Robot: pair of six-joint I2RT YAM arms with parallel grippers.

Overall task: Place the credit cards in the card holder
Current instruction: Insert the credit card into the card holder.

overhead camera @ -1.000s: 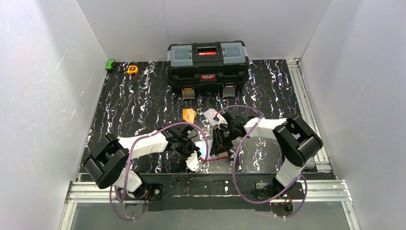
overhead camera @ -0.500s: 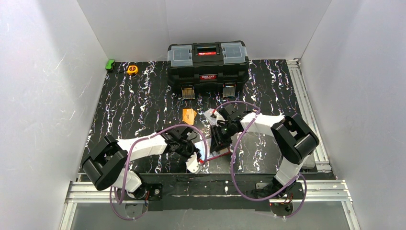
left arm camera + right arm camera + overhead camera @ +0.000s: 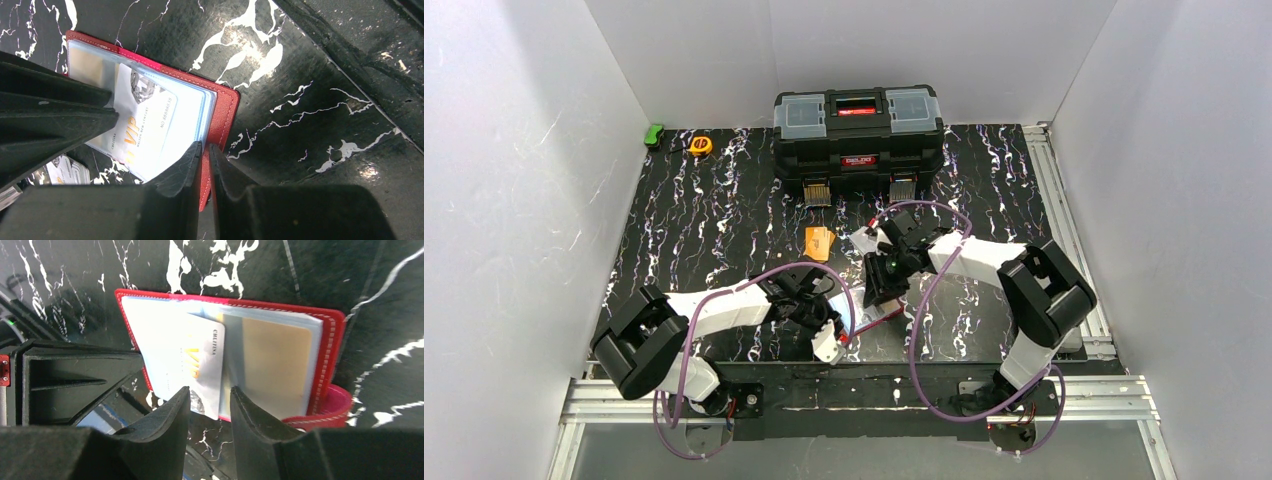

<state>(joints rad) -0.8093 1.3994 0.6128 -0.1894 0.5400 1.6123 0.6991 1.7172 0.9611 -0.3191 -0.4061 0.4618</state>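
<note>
Beside card holder (image 3: 332, 340), right-wrist only: perhaps tab (image 3: 327, 410)

The red card holder (image 3: 327, 340) lies open on the black marbled table (image 3: 380, 285), its clear pockets facing up. A whitish card (image 3: 205, 360) with orange lettering sits partly in the middle pocket, its free end poking out toward 6 o'clock. A tan card (image 3: 272, 360) fills the pocket at 3 o'clock, and a red tab (image 3: 325, 410) curls out at 4 o'clock. The right gripper (image 3: 209, 392) rises from 6 o'clock, jaws apart either side of the whitish card's corner. At 9 o'clock the left gripper (image 3: 136, 365) meets the holder's edge.
</note>
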